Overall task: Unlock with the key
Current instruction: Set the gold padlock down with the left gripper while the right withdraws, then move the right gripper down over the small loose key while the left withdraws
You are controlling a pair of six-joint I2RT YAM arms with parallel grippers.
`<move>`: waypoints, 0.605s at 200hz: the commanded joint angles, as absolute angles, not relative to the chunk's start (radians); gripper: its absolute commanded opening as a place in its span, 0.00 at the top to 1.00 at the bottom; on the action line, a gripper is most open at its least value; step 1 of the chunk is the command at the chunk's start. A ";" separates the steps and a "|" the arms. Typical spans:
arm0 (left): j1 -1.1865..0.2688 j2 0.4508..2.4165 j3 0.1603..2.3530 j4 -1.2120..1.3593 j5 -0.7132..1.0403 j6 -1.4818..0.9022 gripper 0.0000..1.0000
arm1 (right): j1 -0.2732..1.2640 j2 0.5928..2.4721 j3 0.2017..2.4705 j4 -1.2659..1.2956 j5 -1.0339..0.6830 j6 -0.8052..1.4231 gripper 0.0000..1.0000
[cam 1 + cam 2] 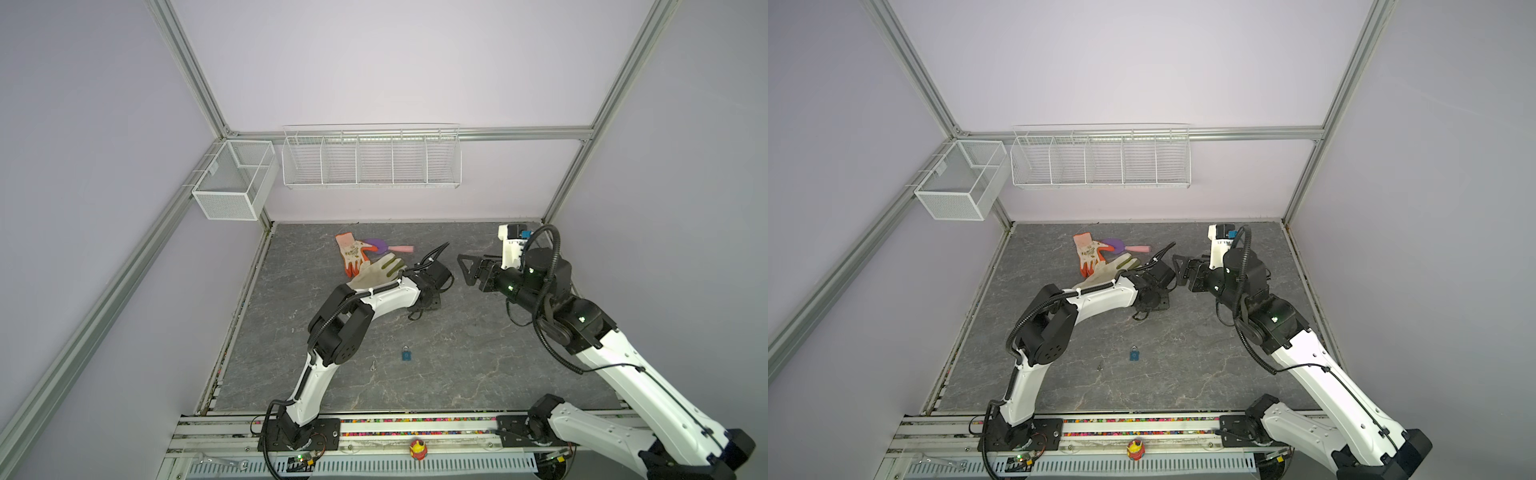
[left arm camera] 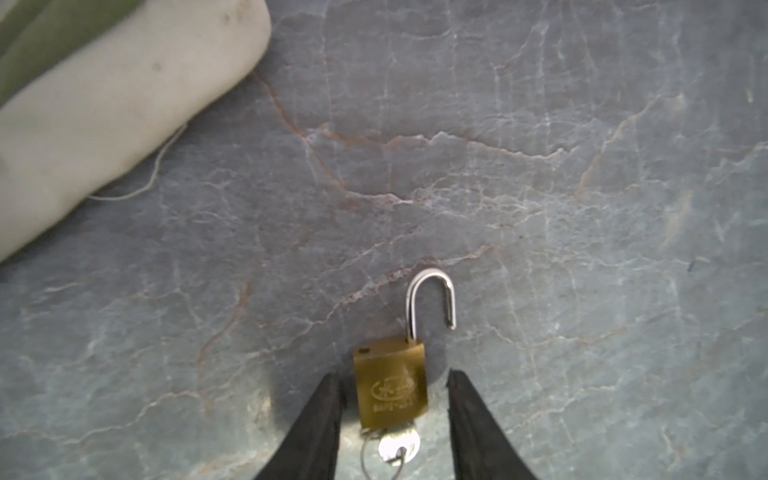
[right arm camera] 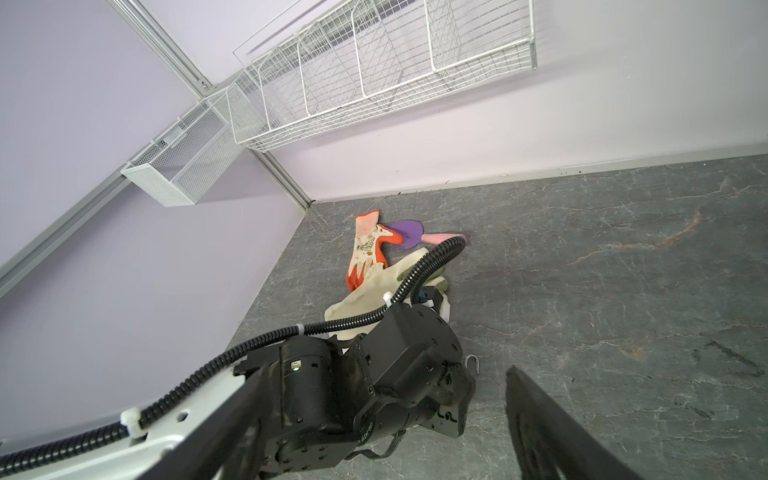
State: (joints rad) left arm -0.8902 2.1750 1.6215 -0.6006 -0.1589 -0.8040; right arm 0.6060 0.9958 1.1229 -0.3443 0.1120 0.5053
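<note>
2 fingers of the left pincer [image 2: 394, 374] stand spread either side of the brass padlock [image 2: 390, 388] on the central worktop [image 2: 540, 166], shackle [image 2: 432, 291] sprung, key [image 2: 399, 446] inserted. Widen, then lift straight up, snagging neither. Just right, the right pincer [image 1: 466, 271] hovers, spread wide and empty.

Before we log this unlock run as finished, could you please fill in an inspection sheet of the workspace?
Surface: grey stone-patterned tabletop, no spills seen.
Job's things: brass padlock lying flat, shackle open, key in its keyhole.
Clutter: blue padlock and small metal item, too small to identify, towards the front; orange glove, beige glove and purple trowel at the back.
Grippers: left gripper open, jaws either side of the brass padlock; right gripper open, holding nothing.
Cables: black conduit along the left arm; no snag seen.
Surroundings: wire rack and mesh basket on the walls, nothing seen inside.
</note>
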 commanded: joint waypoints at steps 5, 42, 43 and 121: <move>-0.885 2.145 1.632 -0.629 -0.143 -0.813 0.53 | 0.611 1.015 1.143 -0.343 0.110 0.504 0.12; -0.875 2.025 1.540 -0.573 -0.130 -0.833 0.53 | 0.612 1.011 1.135 -0.339 0.094 0.508 0.12; -0.874 2.020 1.537 -0.571 -0.130 -0.835 0.53 | 0.614 1.010 1.134 -0.338 0.094 0.508 0.12; -0.811 1.535 1.135 -0.507 -0.325 -0.832 0.52 | 0.647 1.032 1.100 -0.450 0.014 0.418 0.12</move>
